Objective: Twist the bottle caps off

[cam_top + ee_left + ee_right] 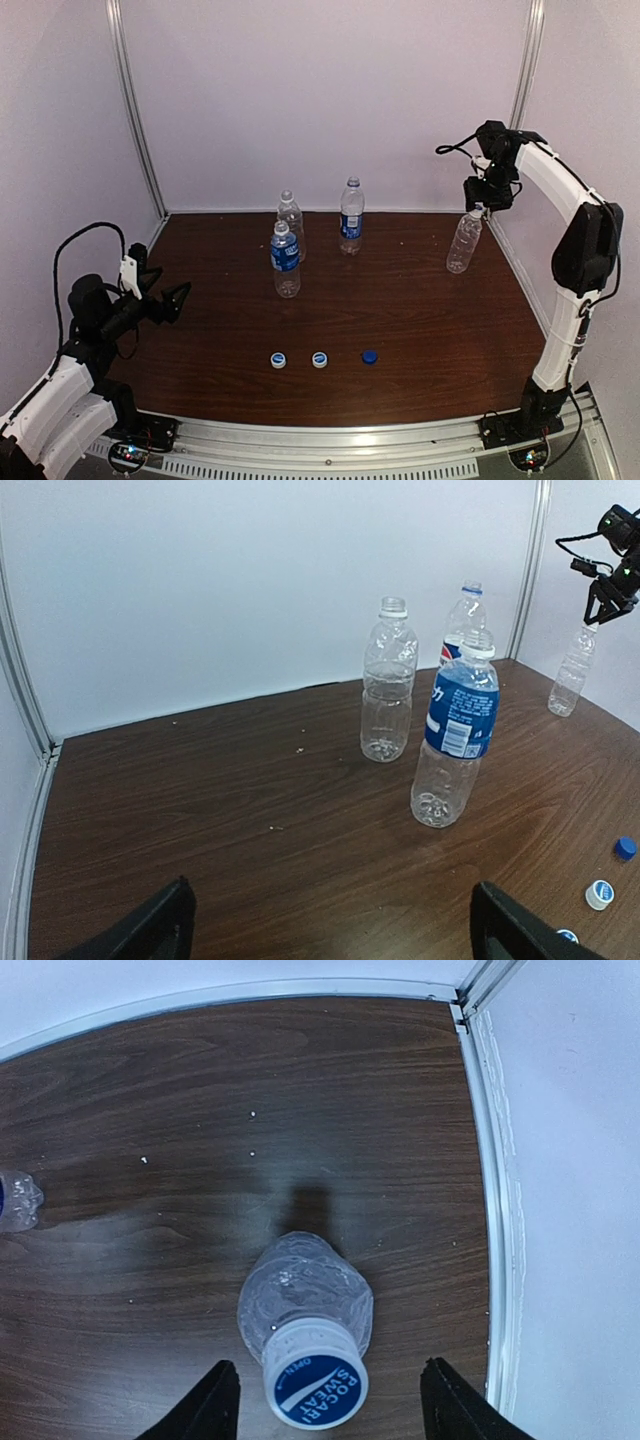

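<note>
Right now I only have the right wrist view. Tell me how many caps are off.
Observer: Three loose caps lie in a row near the front edge of the table, one of them dark blue.
Operator: Report the left end effector.
Observer: The left end effector is open and empty, out at the left side.
Operator: Locate the other bottles.
Observer: Three other bottles stand upright around mid-table.
</note>
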Controlling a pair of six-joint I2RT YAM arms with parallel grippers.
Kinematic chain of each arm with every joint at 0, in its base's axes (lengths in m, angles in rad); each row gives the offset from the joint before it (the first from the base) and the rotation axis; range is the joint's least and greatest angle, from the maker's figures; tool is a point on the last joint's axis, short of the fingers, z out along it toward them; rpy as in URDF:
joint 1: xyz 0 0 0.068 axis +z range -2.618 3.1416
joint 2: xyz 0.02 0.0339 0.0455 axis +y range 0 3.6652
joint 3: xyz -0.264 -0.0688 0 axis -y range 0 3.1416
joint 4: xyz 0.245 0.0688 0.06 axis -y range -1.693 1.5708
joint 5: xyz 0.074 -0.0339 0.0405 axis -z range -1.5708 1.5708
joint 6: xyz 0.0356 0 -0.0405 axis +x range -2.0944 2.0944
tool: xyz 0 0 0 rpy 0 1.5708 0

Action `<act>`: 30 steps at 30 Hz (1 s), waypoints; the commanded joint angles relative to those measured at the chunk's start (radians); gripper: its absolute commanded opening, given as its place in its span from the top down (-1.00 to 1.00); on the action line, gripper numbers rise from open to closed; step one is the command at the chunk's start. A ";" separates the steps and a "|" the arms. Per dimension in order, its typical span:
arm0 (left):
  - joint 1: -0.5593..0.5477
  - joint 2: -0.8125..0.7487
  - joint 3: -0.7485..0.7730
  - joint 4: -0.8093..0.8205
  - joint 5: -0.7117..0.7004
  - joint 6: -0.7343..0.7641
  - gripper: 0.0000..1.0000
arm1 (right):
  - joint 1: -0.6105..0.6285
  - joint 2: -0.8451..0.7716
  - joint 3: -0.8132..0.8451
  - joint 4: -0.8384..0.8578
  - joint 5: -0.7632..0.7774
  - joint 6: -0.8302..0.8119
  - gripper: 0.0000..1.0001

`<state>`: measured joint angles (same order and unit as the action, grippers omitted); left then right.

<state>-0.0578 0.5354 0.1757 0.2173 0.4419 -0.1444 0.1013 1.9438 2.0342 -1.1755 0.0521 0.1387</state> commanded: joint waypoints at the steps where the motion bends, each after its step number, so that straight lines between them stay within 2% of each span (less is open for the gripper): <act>1: 0.011 -0.005 -0.008 0.048 0.008 0.000 -0.95 | -0.009 0.023 -0.005 0.035 -0.031 0.002 -0.16; 3: 0.012 -0.005 -0.008 0.047 0.006 0.001 -0.95 | -0.009 0.034 0.003 0.032 -0.042 0.002 0.01; 8: 0.011 -0.005 -0.008 0.047 0.009 0.002 -0.95 | -0.010 0.045 0.002 0.025 -0.049 0.009 0.05; 10: 0.011 -0.005 -0.008 0.047 0.009 0.000 -0.95 | -0.011 0.042 0.001 0.028 -0.049 0.008 0.19; 15: 0.011 -0.005 -0.007 0.046 0.012 0.005 -0.95 | -0.010 0.031 0.013 0.018 -0.049 0.008 0.97; 20: 0.012 -0.007 0.010 0.039 0.072 0.038 -0.95 | 0.009 -0.031 0.063 -0.008 -0.087 0.015 1.00; 23: 0.011 -0.010 0.049 0.024 0.130 0.108 -0.95 | 0.079 -0.114 0.102 0.053 -0.086 0.007 1.00; 27: -0.005 0.006 0.161 -0.027 0.184 0.292 -0.95 | 0.292 -0.264 0.056 0.332 -0.041 -0.043 1.00; 30: -0.048 0.042 0.265 -0.130 0.188 0.517 -0.95 | 0.468 -0.307 0.015 0.529 -0.075 -0.089 1.00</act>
<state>-0.0681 0.5495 0.3080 0.1612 0.5762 0.0727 0.3756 1.7439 2.0712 -0.9558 0.0032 0.1127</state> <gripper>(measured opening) 0.974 0.297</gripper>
